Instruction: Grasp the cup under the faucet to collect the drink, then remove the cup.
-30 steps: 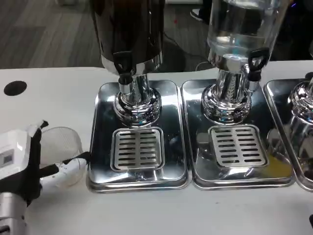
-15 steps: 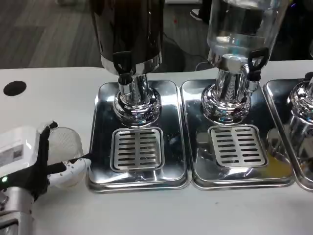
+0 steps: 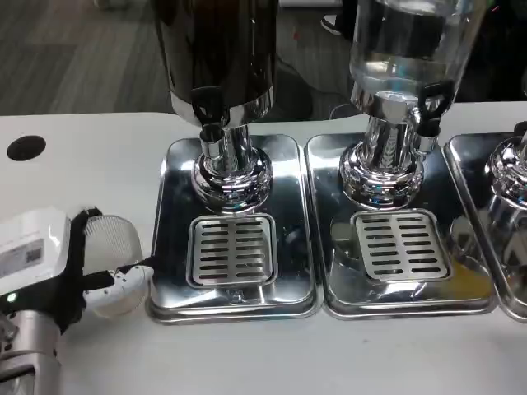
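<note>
A clear plastic cup (image 3: 115,239) stands on the white table, just left of the left drip tray (image 3: 234,306). My left hand (image 3: 49,267) wraps around it from the near left, its fingers (image 3: 123,280) curled across the cup's front. The dark drink dispenser's faucet (image 3: 210,123) hangs over the slotted grate (image 3: 232,250) of that tray, to the right of the cup. Nothing stands on the grate.
A second tray (image 3: 400,306) holds a clear dispenser (image 3: 403,58) with a black tap (image 3: 430,107). A third tray (image 3: 502,214) is cut off at the right edge. A round black hole (image 3: 25,147) lies in the table at far left.
My left hand has moved right and closed in around the cup, with its white back turning more toward the camera. The cup has hardly shifted.
</note>
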